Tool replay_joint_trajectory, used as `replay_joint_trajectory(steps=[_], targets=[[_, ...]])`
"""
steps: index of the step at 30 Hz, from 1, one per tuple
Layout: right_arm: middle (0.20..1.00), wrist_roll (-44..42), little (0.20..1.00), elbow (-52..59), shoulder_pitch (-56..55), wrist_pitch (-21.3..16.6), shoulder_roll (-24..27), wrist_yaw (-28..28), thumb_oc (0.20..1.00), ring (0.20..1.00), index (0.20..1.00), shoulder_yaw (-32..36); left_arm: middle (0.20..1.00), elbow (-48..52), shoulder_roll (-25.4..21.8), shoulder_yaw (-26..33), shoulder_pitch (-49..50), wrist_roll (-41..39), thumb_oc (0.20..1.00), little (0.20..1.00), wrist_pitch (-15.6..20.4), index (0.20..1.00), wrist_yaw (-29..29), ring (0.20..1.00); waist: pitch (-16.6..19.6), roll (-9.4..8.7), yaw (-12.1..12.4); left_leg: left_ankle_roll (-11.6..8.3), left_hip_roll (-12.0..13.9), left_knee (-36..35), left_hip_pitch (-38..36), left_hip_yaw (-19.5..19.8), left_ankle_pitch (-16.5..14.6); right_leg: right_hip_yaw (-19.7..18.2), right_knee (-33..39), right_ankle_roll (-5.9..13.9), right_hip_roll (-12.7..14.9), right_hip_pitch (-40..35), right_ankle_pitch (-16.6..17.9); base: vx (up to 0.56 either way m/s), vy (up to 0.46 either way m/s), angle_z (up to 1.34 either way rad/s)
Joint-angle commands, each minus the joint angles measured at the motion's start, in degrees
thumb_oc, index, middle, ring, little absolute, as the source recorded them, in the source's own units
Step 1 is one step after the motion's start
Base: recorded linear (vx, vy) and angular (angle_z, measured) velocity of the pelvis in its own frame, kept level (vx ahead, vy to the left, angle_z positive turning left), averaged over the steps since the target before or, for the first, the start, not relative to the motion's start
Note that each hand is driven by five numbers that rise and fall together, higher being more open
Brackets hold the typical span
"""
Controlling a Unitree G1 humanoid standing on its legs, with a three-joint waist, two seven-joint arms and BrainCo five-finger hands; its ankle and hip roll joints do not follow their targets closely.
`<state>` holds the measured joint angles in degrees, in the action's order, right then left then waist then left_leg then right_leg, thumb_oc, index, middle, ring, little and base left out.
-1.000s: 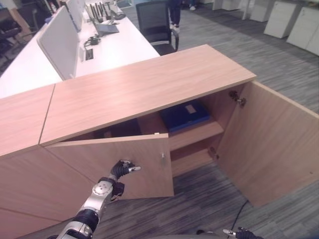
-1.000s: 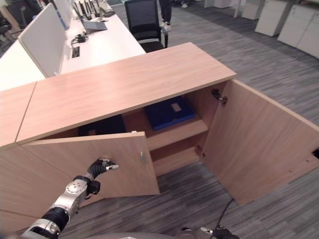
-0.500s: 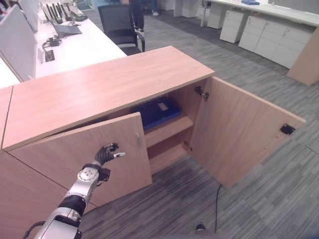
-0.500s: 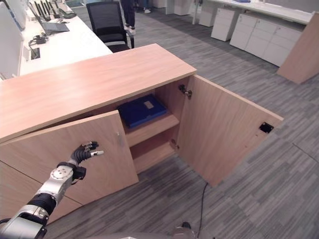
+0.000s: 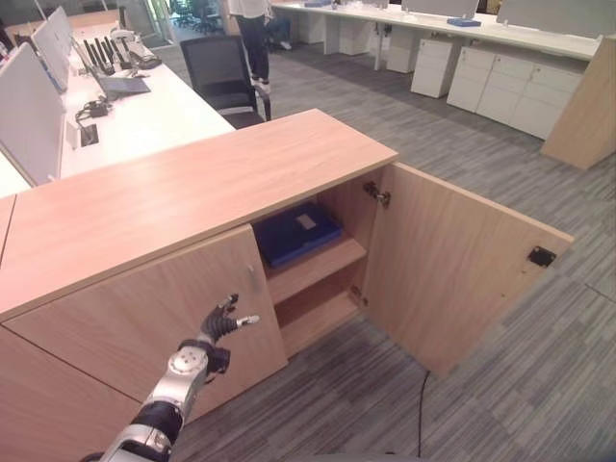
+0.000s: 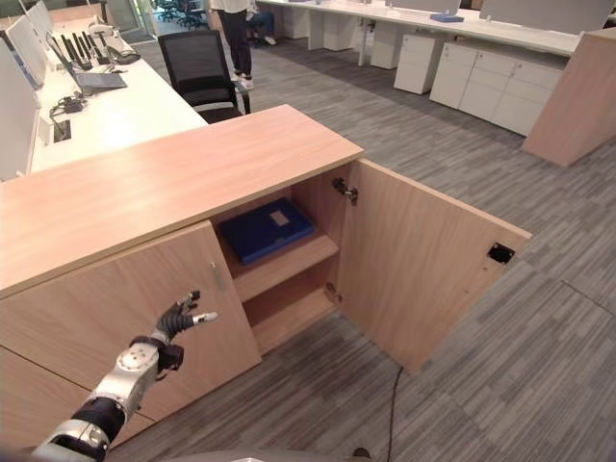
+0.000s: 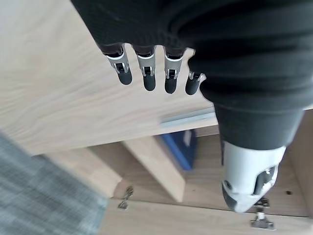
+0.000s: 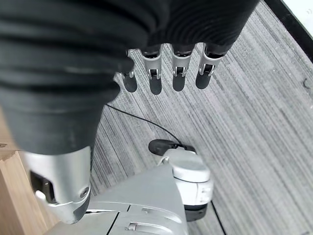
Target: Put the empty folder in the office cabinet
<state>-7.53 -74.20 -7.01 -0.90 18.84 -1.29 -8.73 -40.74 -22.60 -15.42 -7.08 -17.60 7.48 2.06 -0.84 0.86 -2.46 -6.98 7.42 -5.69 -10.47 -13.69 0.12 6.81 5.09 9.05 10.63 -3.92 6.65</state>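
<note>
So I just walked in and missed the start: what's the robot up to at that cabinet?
A blue folder lies flat on the upper shelf of the wooden office cabinet. The robot's left hand, fingers straight and empty, is at the left door, which looks nearly shut. The right door stands wide open. The right hand hangs open over the carpet, holding nothing.

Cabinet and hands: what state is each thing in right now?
Left cabinet door: shut or nearly so.
Right cabinet door: swung wide open.
Blue folder: lying flat on the upper shelf.
Lower shelf: bare where visible.
Left hand: open, fingers straight, at the left door.
Right hand: open, holding nothing, over the floor.
</note>
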Motion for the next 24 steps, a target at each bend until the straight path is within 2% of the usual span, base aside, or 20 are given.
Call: replay_joint_trajectory(steps=[1, 9, 19, 22, 24], targets=[[1.000, 1.2, 1.000, -2.2, 2.9, -0.7, -0.6, 0.0, 1.000, 1.000, 1.000, 0.2, 1.000, 4.8, -0.7, 1.9, -3.2, -0.4, 1.000, 1.000, 2.9, 1.000, 1.7, 1.000, -1.3, -1.02, 0.6, 3.94, -4.4, 0.7, 1.6, 2.6, -3.3, -3.4, -5.0, 3.55, 1.6, 0.7, -5.2, -0.03, 0.008, 0.03], [1.000, 1.2, 1.000, -2.6, 3.7, -0.7, -1.3, 0.2, 1.000, 1.000, 1.000, 0.5, 1.000, 7.4, 1.5, -0.8, 5.8, 0.6, 1.000, 1.000, 1.0, 1.000, 5.6, 1.000, -2.1, -1.11, 2.5, 4.19, -4.5, 0.7, 2.7, 4.5, -2.8, -2.5, -5.2, 3.23, 1.8, 0.4, -5.7, -0.05, -0.002, 0.07], [1.000, 1.7, 1.000, -1.5, 5.5, -1.1, -1.0, 0.4, 1.000, 1.000, 1.000, -0.8, 1.000, -2.8, 3.0, -2.6, 9.2, 6.6, 1.000, 1.000, -0.3, 1.000, 6.0, 1.000, -2.6, -0.86, 3.4, 4.19, -4.3, 0.7, 2.6, 4.8, -2.5, -1.7, -5.5, 3.03, 1.7, 0.5, -5.7, -0.01, -0.002, 0.05], [1.000, -0.1, 1.000, -1.3, 6.7, -1.3, -0.9, 0.6, 1.000, 1.000, 1.000, -1.1, 1.000, -11.3, 4.6, -4.0, 7.1, 9.4, 1.000, 1.000, -0.6, 1.000, 4.9, 1.000, -4.0, -0.37, 2.8, 4.55, -3.5, 1.0, 2.9, 4.1, -2.1, -2.9, -11.5, 3.05, 0.1, 3.5, -7.1, -0.10, 0.015, -0.05], [1.000, -1.0, 1.000, -1.5, 7.6, -1.2, -0.8, 0.6, 1.000, 1.000, 1.000, -1.3, 1.000, -14.0, 5.0, -4.8, 5.9, 10.6, 1.000, 1.000, -0.5, 1.000, 4.3, 1.000, -5.5, 0.20, 2.1, 4.66, -2.8, 1.3, 3.2, 4.1, -1.8, -4.3, -16.8, 3.89, -0.7, 6.3, -8.1, -0.13, 0.015, -0.09]])
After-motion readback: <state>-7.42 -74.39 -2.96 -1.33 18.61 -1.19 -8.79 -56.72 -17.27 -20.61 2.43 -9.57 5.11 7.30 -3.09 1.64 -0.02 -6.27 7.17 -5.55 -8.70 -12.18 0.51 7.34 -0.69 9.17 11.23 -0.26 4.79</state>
